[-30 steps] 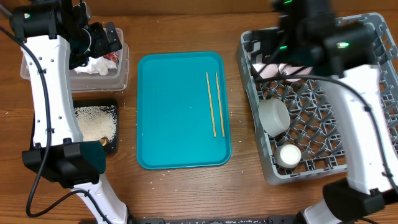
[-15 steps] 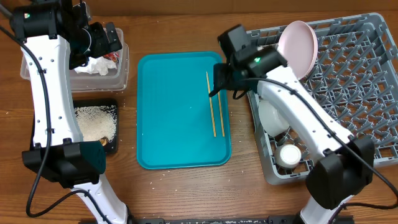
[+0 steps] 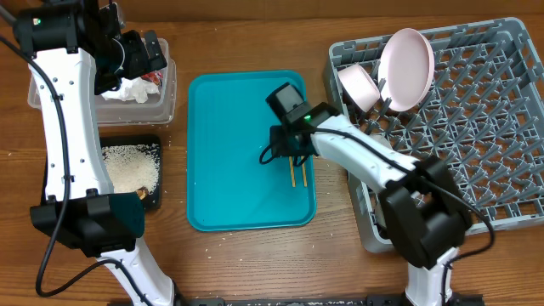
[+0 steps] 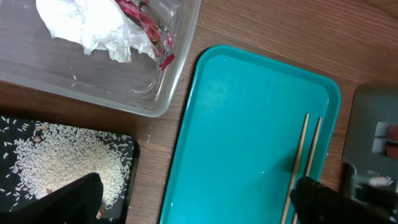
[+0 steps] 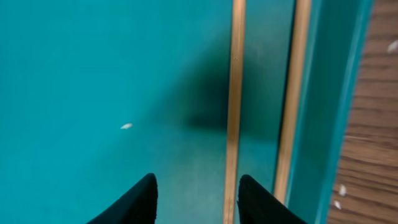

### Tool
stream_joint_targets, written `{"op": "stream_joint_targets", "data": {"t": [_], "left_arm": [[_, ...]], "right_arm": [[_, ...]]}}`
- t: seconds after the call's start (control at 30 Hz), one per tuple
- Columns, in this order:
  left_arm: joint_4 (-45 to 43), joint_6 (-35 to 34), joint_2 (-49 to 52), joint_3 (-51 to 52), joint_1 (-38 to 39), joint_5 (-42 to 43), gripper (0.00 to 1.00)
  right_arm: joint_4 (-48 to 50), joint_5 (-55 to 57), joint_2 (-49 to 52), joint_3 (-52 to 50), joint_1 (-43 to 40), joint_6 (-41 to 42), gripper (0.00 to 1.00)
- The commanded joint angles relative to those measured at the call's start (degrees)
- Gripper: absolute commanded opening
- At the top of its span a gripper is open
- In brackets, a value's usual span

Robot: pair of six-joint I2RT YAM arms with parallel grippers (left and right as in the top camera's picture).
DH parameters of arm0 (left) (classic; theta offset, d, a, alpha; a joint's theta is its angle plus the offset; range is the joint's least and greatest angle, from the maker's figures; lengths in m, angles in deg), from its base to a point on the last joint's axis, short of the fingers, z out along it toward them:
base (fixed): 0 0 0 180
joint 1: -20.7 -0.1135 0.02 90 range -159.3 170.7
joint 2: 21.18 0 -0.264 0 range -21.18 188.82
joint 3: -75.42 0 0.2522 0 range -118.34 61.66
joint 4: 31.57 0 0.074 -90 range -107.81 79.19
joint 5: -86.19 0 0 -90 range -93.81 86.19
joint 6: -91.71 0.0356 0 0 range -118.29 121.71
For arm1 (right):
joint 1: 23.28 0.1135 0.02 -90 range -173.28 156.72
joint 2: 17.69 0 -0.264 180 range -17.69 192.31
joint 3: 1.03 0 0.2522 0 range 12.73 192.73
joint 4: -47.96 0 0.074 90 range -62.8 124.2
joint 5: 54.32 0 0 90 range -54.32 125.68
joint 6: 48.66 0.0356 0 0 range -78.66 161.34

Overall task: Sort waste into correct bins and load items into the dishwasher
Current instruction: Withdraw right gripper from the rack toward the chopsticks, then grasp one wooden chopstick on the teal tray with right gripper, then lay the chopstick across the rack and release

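The right hand [image 5: 196, 199] hovers half-open and holds nothing, its fingers straddling one of two thin light wooden chopsticks [image 5: 235, 93] lying side by side on the flat teal plastic tray [image 5: 93, 74], near its rim. The left hand [image 4: 199, 194] gapes wide and empty by the clear plastic rectangular tub [image 4: 163, 99].

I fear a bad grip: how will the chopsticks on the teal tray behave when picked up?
The chopsticks look thin, straight and wooden, so probably stiff and light. They lie flat on the smooth teal tray, so they may slide or roll aside. The right claw seems to straddle only one.
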Motion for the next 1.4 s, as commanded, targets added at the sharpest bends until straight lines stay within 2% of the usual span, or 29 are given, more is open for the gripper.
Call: {"op": "stream_joint_targets", "data": {"t": [0.0,0.17,0.27,0.37,0.5,0.63,0.73,1.07,1.23,1.37], "left_arm": [[-0.1,0.9,-0.3,-0.7,-0.3,-0.4,1.0],[-0.1,0.9,-0.3,-0.7,-0.3,-0.4,1.0],[-0.1,0.9,-0.3,-0.7,-0.3,-0.4,1.0],[-0.1,0.9,-0.3,-0.7,-0.3,-0.4,1.0],[-0.1,0.9,-0.3,-0.7,-0.3,-0.4,1.0],[-0.1,0.9,-0.3,-0.7,-0.3,-0.4,1.0],[-0.1,0.9,-0.3,-0.7,-0.3,-0.4,1.0],[-0.1,0.9,-0.3,-0.7,-0.3,-0.4,1.0],[-0.1,0.9,-0.3,-0.7,-0.3,-0.4,1.0],[-0.1,0.9,-0.3,-0.7,-0.3,-0.4,1.0]], "right_arm": [[0.2,3.8,2.1,-0.3,0.3,1.5,0.42],[0.7,5.7,4.5,-0.3,0.3,1.6,0.4],[0.8,4.4,5.4,-0.3,0.7,1.6,0.34],[-0.3,3.5,6.3,-0.3,1.7,1.7,0.18],[-2.7,3.6,6.7,-0.3,3.2,1.8,0.04],[-3.9,3.6,6.7,0.8,3.5,1.8,0.04],[-8.2,4.3,6.1,5.4,3.3,1.8,0.04],[-28.3,10.1,-3.2,27.5,2.0,1.1,0.04],[-35.9,12.0,-10.2,29.4,-5.6,6.1,0.04],[-41.3,12.0,-12.1,29.4,-17.5,13.7,0.04]]}}
